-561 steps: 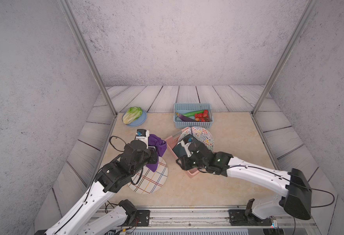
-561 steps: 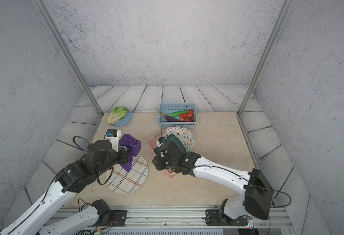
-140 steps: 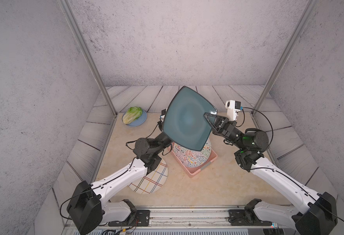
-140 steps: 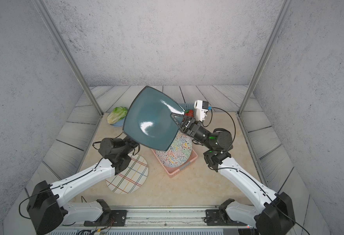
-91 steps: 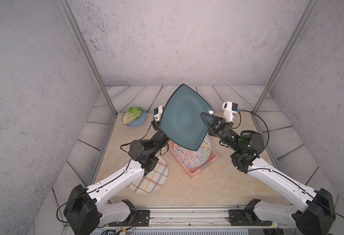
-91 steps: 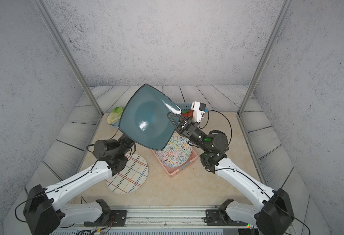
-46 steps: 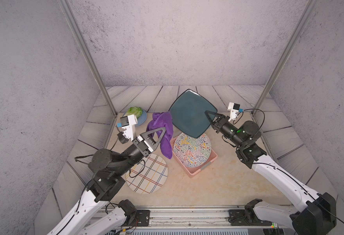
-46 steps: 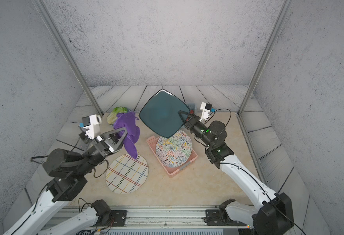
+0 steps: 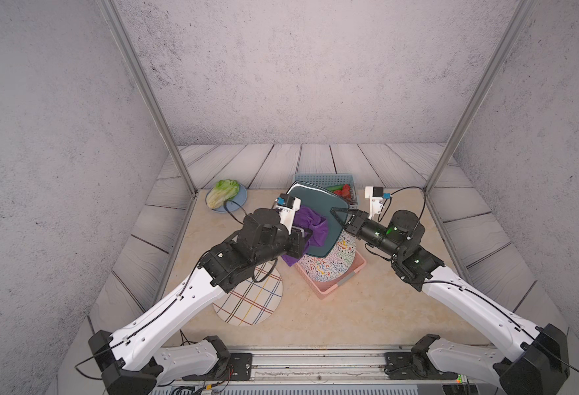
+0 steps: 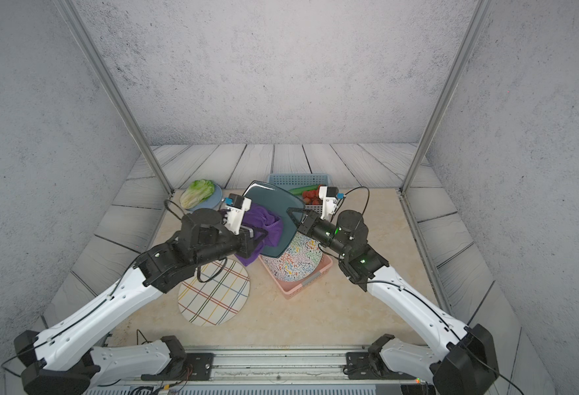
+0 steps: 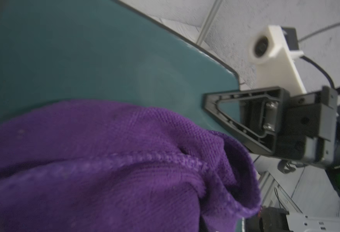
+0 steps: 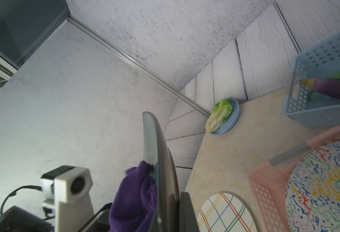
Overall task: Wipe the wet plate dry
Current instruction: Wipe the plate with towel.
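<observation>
- The teal square plate [image 9: 315,205], rounded at the corners, stood tilted nearly on edge, raised clear of the table.
- The purple cloth [image 9: 310,226] was bunched and pressed against the plate's face.

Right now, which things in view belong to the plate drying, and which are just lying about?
In the job:
teal plate, clamped at its edge by the right fingers
purple cloth, held against it by the left fingers

Lying about:
plaid plate
squiggle-patterned plate in the pink rack
blue basket of vegetables
lettuce on a blue dish

left pincer [image 10: 260,235] and right pincer [image 9: 334,214] both clamped tight — raised, pointing toward each other.
</observation>
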Controlling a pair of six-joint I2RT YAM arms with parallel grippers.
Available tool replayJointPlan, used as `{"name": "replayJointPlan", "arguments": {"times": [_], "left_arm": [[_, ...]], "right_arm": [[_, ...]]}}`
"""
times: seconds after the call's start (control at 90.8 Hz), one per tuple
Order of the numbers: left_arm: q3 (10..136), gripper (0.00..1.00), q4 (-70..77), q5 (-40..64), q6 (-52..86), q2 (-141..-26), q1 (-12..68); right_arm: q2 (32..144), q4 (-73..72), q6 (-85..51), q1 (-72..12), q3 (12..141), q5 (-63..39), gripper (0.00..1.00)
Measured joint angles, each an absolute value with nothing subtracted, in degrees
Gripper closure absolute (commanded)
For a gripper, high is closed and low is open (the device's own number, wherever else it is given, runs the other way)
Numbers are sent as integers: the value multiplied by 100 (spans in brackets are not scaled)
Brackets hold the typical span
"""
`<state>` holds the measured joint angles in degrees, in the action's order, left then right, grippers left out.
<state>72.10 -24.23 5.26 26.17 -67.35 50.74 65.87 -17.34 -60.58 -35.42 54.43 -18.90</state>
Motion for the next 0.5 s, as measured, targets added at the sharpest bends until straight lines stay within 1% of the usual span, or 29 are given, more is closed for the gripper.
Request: {"name": "replayJointPlan", "arguments": {"times": [0.077,0.154,0.22,0.319,0.363,0.44,0.495], "left_arm": [[7234,100,-2377,454,2563,-6904,5345],[7238,100,-2438,360,2582,-6890,5258],[7144,100,-2392,541,2740,-6713,4799],[6851,100,-2338,784,3079,-6200,3511],[6877,100,-2368,845,3109,-6099,3155],[7120,100,-2432,1144,3052,-6189,3033],[7391,100,-2427,1332,2923,-6436,3236]], "right_arm": [[6672,-1732,-6042,-3594,5419,-1887,100],[6707,-1780,-6110,-3632,5360,-1861,100],[6689,-1920,-6149,-3669,5288,-1791,100],[6591,-1979,-6176,-3701,5190,-1774,100],[6567,-1914,-6097,-3789,5190,-1743,100],[6565,-1957,-5964,-4141,5190,-1697,100],[6576,-1970,-5933,-4445,5192,-1667,100]]}}
